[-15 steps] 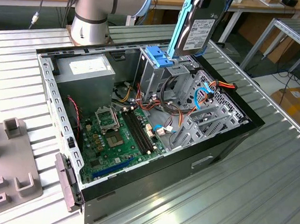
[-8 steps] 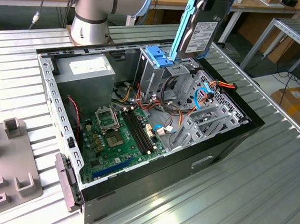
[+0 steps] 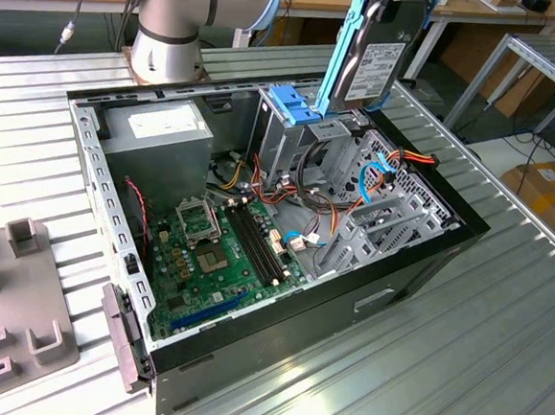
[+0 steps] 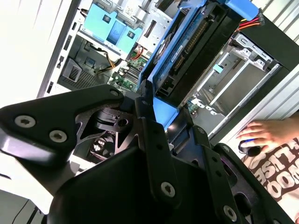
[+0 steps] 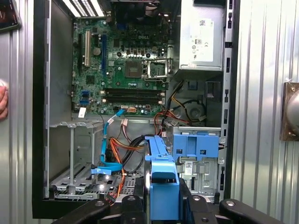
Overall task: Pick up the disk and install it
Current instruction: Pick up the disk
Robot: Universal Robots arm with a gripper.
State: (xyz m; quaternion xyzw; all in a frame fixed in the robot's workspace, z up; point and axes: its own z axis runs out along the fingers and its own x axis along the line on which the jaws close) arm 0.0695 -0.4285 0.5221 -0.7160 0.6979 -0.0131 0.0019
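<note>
The disk point(image 3: 378, 57), a grey-metal drive with a white label in a bright blue bracket, hangs upright above the back right part of the open computer case point(image 3: 417, 267). In both wrist views my gripper point(image 4: 158, 115) point(image 5: 162, 205) is shut on the blue bracket end of the disk point(image 4: 187, 51) point(image 5: 161, 161), its black fingers point(image 4: 145, 121) on either side. The disk hovers above the case's drive bays, beside the blue-topped fixed drive cage point(image 3: 293, 103) point(image 5: 196, 144) point(image 4: 112, 30), and touches nothing in the case.
Inside the case lie a green motherboard point(image 3: 221, 251), a grey power supply point(image 3: 158, 131) and loose orange, red and blue cables point(image 5: 117, 149). The robot base point(image 3: 172, 26) stands behind the case. A grey fixture point(image 3: 10, 311) sits at the exterior view's left. A person's hand point(image 4: 261, 133) rests near the case.
</note>
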